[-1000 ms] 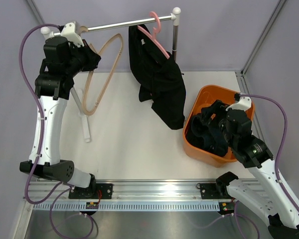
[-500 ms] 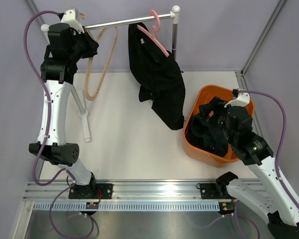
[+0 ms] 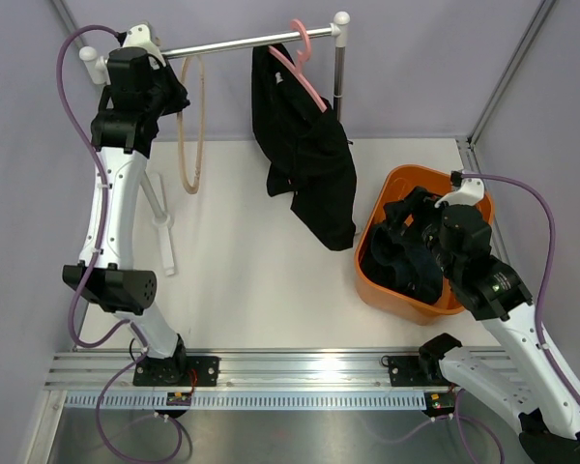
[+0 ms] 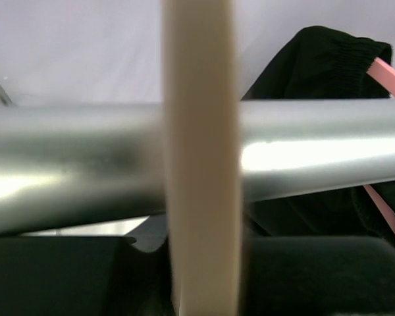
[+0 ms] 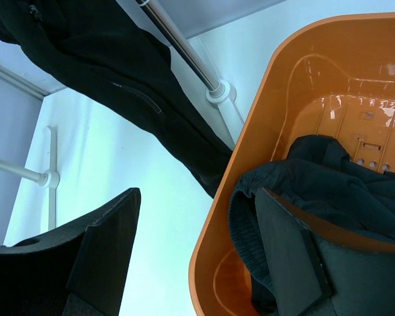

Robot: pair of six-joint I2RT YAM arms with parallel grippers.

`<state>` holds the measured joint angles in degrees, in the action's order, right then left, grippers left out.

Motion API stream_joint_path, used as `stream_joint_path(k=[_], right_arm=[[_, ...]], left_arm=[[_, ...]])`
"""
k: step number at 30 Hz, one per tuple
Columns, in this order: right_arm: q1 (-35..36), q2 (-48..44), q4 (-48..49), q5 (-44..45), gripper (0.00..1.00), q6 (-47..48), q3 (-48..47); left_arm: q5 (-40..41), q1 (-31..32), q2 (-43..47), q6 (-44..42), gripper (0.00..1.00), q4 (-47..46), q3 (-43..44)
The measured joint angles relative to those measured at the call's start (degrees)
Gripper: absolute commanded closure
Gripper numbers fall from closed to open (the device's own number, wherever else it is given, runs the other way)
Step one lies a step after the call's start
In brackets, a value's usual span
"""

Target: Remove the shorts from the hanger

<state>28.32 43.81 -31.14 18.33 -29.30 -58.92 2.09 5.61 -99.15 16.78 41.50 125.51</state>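
Note:
Black shorts (image 3: 309, 164) hang from a pink hanger (image 3: 304, 72) on the metal rail (image 3: 242, 42); they also show in the left wrist view (image 4: 316, 59) and the right wrist view (image 5: 118, 72). Dark navy shorts (image 3: 396, 266) lie bunched in the orange basket (image 3: 406, 174). My left gripper (image 3: 174, 87) is up at the rail, shut on an empty beige hanger (image 3: 188, 135), whose strip (image 4: 201, 164) crosses the rail (image 4: 316, 151). My right gripper (image 3: 398, 227) is open and empty over the basket's left rim (image 5: 250, 164), one finger outside, one over the navy shorts (image 5: 329, 171).
The rack's right post (image 3: 340, 68) stands just left of the basket. Its white foot (image 3: 164, 237) lies on the table at the left. Grey walls close in the back and both sides.
My left arm has moved and brought the beige hanger from a slant to hanging straight down from the rail. My right gripper has barely moved.

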Motion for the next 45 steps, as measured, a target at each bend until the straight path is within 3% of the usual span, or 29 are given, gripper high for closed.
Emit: stream_joint_path(k=[12, 14, 19, 20, 24, 28, 32, 37, 45], right_arm=[[0.00, 0.35, -0.42, -1.55, 0.22, -0.04, -0.81], [0.00, 0.31, -0.46, -1.60, 0.22, -0.04, -1.07], [0.00, -0.11, -1.14, -1.62, 0.22, -0.07, -1.18], [0.00, -0.31, -1.46, -1.60, 0.22, -0.07, -1.18], [0.00, -1.07, -1.81, -1.62, 0.22, -0.07, -1.18], [0.00, -1.99, -1.92, -1.62, 0.22, -0.07, -1.18], [0.00, -2.54, -1.95, -1.66, 0.22, -0.07, -1.20], [0.00, -2.56, -2.34, -1.97, 0.22, -0.07, -1.66], [0.00, -2.84, -5.40, -1.92, 0.22, -0.02, -2.56]], left_arm=[[1.88, 0.00, 6.36, 0.22, 0.57, 0.52, -3.54], [2.14, 0.00, 8.26, 0.17, 0.48, 0.44, -4.37], [4.90, 0.92, 12.96, -0.28, 0.44, 0.35, -6.47], [6.75, 1.75, 13.99, -0.70, 0.37, 0.17, -7.13], [15.28, 8.70, 19.56, -3.82, 0.30, -2.84, -12.02], [22.34, 17.05, 26.27, -7.28, 0.30, -8.24, -18.73], [24.70, 22.45, 28.92, -7.69, 0.30, -11.87, -19.65], [25.24, 28.28, 24.74, -6.36, 0.29, -15.15, -16.22], [25.00, 34.75, 4.87, -4.92, 0.23, -16.61, -5.11]])
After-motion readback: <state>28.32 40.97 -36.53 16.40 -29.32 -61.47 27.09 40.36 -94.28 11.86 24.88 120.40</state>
